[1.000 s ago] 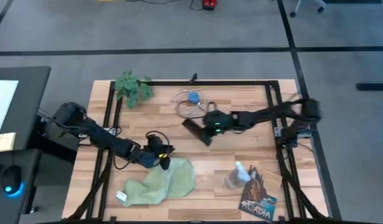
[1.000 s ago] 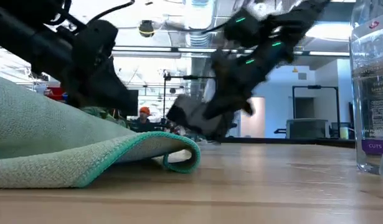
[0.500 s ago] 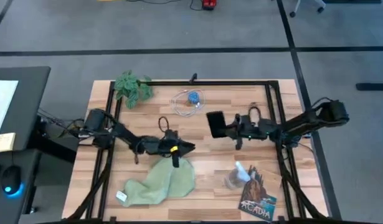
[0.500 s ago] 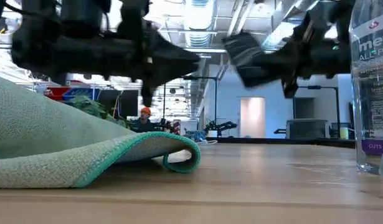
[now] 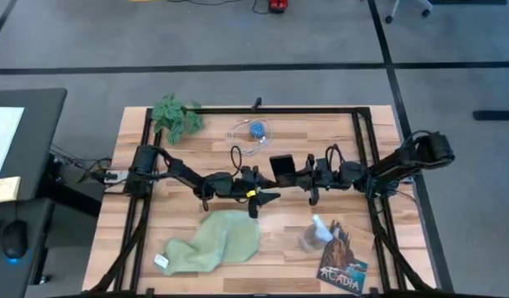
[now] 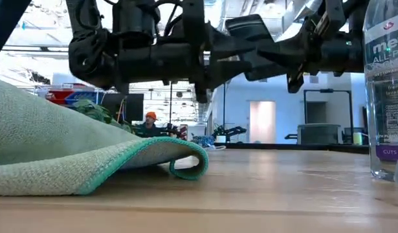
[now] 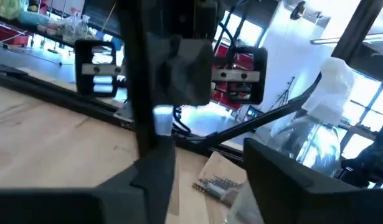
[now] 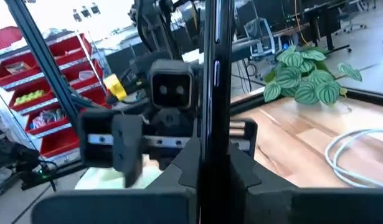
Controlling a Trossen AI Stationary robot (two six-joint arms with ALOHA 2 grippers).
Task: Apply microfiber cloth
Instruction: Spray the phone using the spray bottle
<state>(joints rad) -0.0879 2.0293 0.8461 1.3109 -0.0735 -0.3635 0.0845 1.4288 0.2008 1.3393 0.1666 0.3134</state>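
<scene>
The right gripper (image 5: 297,172) is clamped on the black phone (image 5: 282,169), held edge-up above the table middle. Facing it, the left gripper (image 5: 266,196) hangs with fingers apart, holding nothing. The microfiber cloth (image 5: 214,242) lies crumpled near the table's (image 5: 196,149) front-left part, below the left gripper.

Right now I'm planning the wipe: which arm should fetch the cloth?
Left. Its tool hangs empty just above the microfiber cloth, while the right tool holds the black phone upright.
</scene>
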